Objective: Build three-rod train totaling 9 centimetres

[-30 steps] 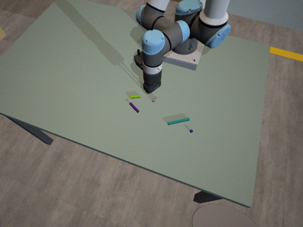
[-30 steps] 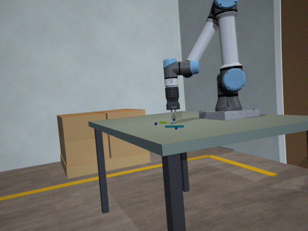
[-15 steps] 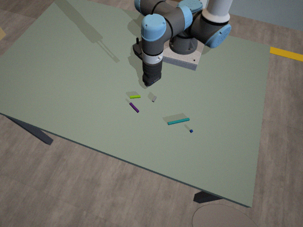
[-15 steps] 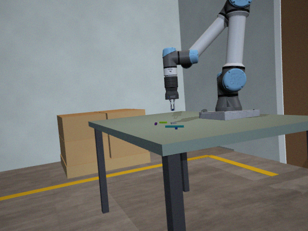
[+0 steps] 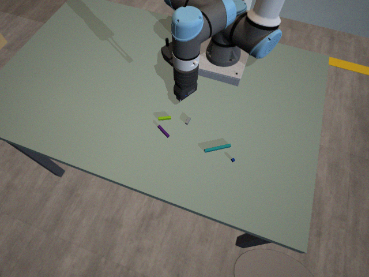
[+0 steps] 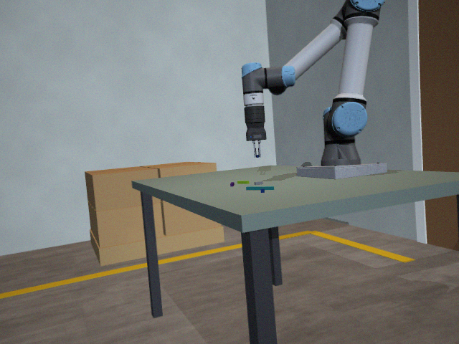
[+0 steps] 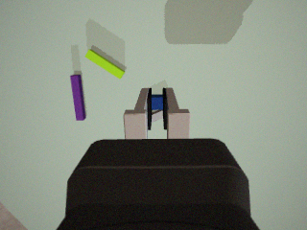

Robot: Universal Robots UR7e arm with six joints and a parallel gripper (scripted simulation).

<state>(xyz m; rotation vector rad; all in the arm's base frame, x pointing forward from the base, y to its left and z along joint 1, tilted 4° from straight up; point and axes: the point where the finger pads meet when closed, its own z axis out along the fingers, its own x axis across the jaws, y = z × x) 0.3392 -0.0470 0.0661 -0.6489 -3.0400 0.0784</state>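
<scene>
The hand (image 5: 180,100) (image 6: 257,155) (image 7: 156,101) is gripping a small blue block (image 6: 257,156) (image 7: 157,102) above the desk (image 5: 119,154) (image 6: 192,188) (image 7: 249,96). In the top view, the short grey rod (image 5: 187,120) (image 6: 258,183) (image 7: 156,115) is lying just below the hand, slanting up to the right.

Green table (image 5: 119,154) (image 6: 207,198), brown floor (image 5: 89,232) (image 6: 92,303), pale wall (image 6: 148,74).

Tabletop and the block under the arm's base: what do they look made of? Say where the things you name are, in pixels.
Tabletop (image 5: 119,143) (image 6: 207,192): matte grey-green, probably painted or laminated board; even colour with faint fine speckle and no sharp reflections, though coated metal can't be ruled out.
Base block (image 5: 218,78) (image 6: 315,172): looks like stone or concrete, dull finish; mottled pale-grey top and speckled sides suggest it, but a textured coating could look the same.
</scene>
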